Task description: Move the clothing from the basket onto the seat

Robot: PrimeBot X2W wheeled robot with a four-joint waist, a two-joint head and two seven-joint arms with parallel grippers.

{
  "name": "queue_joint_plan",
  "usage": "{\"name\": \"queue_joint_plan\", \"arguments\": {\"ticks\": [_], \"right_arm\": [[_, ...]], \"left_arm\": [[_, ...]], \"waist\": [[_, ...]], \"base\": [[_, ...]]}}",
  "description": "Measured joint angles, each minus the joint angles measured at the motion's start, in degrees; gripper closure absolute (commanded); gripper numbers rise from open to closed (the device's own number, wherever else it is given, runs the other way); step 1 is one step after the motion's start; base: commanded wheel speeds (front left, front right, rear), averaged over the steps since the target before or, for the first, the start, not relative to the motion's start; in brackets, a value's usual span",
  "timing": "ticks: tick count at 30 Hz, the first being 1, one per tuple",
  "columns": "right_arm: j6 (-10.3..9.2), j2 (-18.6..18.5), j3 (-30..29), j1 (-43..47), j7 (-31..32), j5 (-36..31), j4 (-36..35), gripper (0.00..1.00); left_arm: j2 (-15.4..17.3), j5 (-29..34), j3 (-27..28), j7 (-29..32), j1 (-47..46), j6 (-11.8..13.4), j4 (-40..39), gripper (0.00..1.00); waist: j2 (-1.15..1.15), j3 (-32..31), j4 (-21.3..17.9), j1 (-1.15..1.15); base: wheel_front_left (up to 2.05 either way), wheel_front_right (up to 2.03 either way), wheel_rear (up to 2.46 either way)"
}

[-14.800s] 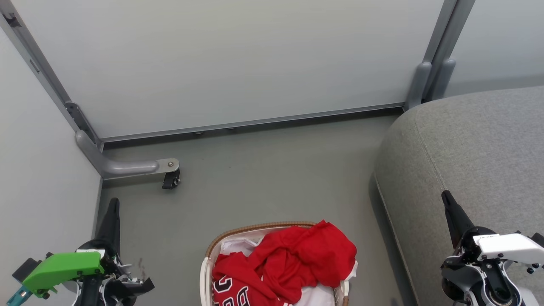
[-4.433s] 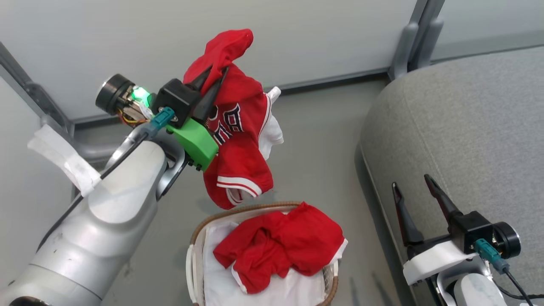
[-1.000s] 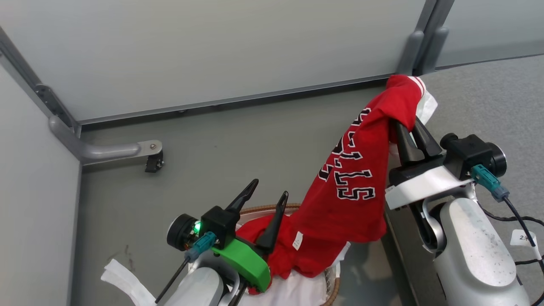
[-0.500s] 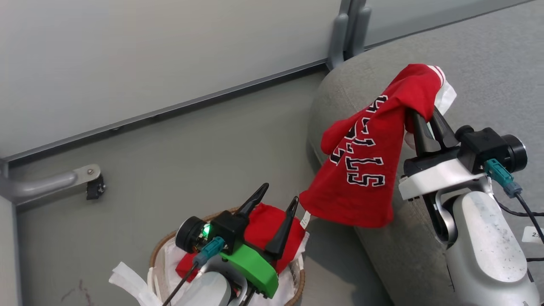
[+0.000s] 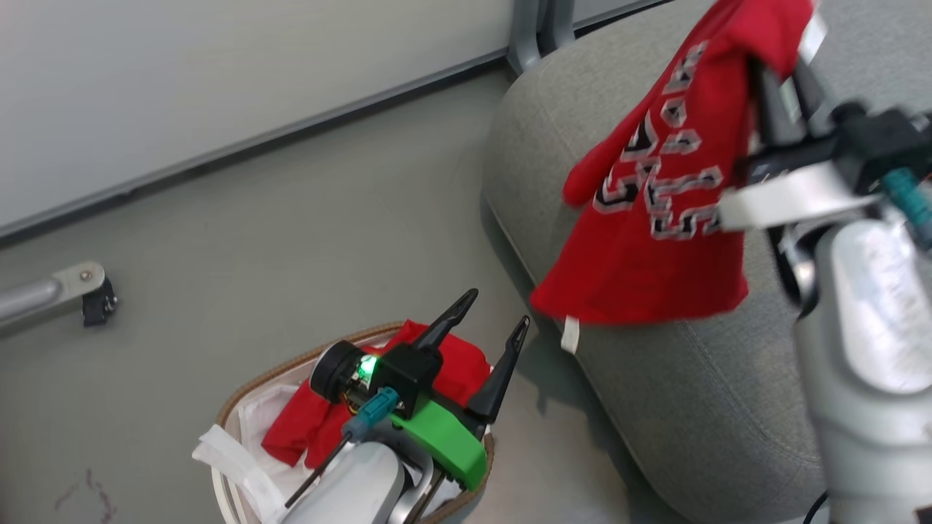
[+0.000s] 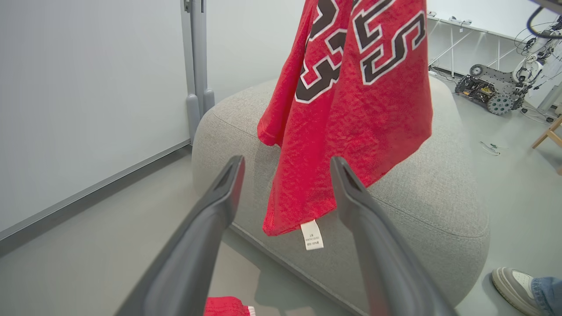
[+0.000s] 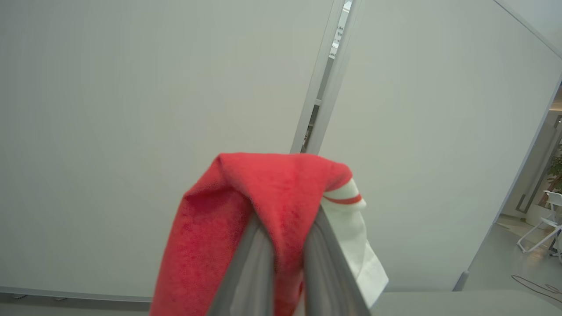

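Because the jersey point(image 5: 655, 218) must land on the seat point(image 5: 655, 386), the right gripper point(image 5: 780, 87) pinches its top and hangs it over the seat's edge, while the left gripper point(image 5: 499, 307) is wide open above the other red garment point(image 5: 451, 364) in the basket point(image 5: 240, 393).

A red jersey point(image 6: 351, 131) carries large black block letters point(image 6: 386, 48) with white outlines. In the left wrist view, one letter on the right side of the cloth reads as a tilted S. The letter beside it is broken by a fold and could be a 3 or a B. Those above are cut off by the picture's top edge, so no whole word can be read. A small white care label point(image 6: 311, 235) hangs from the hem, with a few lines of dark print too small to read. In the head view the block letters point(image 5: 673, 196) are blurred and unreadable, and the care label point(image 5: 569, 336) looks like a plain white strip.
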Motion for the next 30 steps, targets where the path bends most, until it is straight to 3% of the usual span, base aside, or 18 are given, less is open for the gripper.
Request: {"name": "queue_joint_plan", "arguments": {"ticks": [10, 15, 21, 30], "right_arm": [[0.0, -11.9, -8.92, -19.96, -0.01, -2.31, 1.31, 1.0], [0.0, -15.23, -13.83, -25.62, -0.08, -2.81, 4.69, 1.0], [0.0, -15.42, -17.78, -26.59, -0.07, -3.96, 9.24, 1.0], [0.0, -12.61, -23.71, -19.06, -0.08, -6.03, 16.27, 1.0]], "left_arm": [[1.42, 1.44, -0.4, 0.0, -4.33, 0.0, -0.45, 0.0], [1.87, 2.63, 0.04, 0.0, -6.7, -0.01, -1.07, 0.0], [2.42, 4.11, 0.86, 0.0, -9.57, -0.01, -1.56, 0.0], [3.34, 5.45, 2.13, 0.0, -11.11, -0.01, -1.25, 0.0]], "waist": [[0.0, 7.92, 3.59, 0.01], [0.0, 12.69, 5.89, 0.01], [0.0, 18.53, 8.13, 0.01], [0.0, 26.3, 10.12, 0.01]], "base": [[0.0, 0.0, 0.0], [0.0, 0.0, 0.0], [0.0, 0.0, 0.0], [0.0, 0.0, 0.0]]}}
